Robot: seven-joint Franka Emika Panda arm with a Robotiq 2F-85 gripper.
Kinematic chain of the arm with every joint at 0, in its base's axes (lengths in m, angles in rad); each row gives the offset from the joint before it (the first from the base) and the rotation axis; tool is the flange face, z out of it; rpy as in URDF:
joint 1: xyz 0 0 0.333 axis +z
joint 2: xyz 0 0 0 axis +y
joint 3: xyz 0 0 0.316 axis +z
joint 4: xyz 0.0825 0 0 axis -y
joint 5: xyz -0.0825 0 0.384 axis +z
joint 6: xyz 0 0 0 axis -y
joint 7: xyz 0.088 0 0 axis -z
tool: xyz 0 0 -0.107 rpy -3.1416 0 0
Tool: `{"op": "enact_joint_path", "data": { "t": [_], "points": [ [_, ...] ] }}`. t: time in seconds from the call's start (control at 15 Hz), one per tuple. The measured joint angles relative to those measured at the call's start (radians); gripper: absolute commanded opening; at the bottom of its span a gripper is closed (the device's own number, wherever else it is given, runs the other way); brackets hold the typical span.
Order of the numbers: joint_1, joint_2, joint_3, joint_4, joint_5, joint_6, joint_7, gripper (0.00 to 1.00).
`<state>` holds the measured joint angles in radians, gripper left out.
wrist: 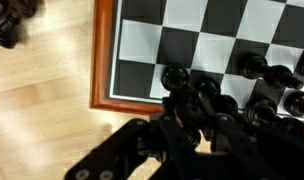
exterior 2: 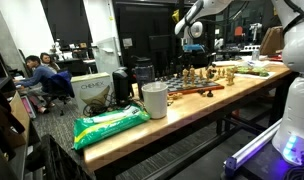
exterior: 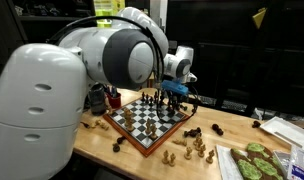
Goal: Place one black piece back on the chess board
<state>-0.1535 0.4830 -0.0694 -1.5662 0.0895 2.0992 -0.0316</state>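
In an exterior view the chess board (exterior: 140, 122) lay at the middle of the frame on a pale wooden table (exterior: 232, 135). It was turned like a diamond, with one corner toward the bottom of the picture. The claw (exterior: 172, 96) hung over the board's upper right edge, low above a cluster of black pieces (exterior: 162, 101) standing there.

In the wrist view the board's reddish-brown frame (wrist: 102, 55) ran down the left half of the frame and turned a corner at the lower middle. The checkered squares filled the upper right. The claw (wrist: 187, 128) entered from the bottom edge as a dark, blurred mass, just inside that corner of the board. Black pieces (wrist: 175, 77) stood in a row directly above it and merged with its outline. The fingers stood a little apart, most likely closed on a piece.

More dark pieces (wrist: 12, 22) lay off the board on the bare wood, in the upper left of the wrist view. In an exterior view light pieces (exterior: 197, 146) were scattered on the table to the lower right of the board, and a few dark ones (exterior: 119, 146) lay at its lower left.
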Motion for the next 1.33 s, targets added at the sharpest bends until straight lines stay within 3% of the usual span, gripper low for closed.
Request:
{"op": "enact_joint_path", "data": {
  "t": [0.2,0.53,1.33],
  "points": [
    [0.0,0.0,0.0,0.0,0.0,0.0,0.0,0.63],
    [-0.001,0.0,0.0,0.002,0.0,0.0,0.0,0.97],
    [-0.002,0.0,-0.001,0.009,0.0,0.0,0.0,1.0]
  ]
}}
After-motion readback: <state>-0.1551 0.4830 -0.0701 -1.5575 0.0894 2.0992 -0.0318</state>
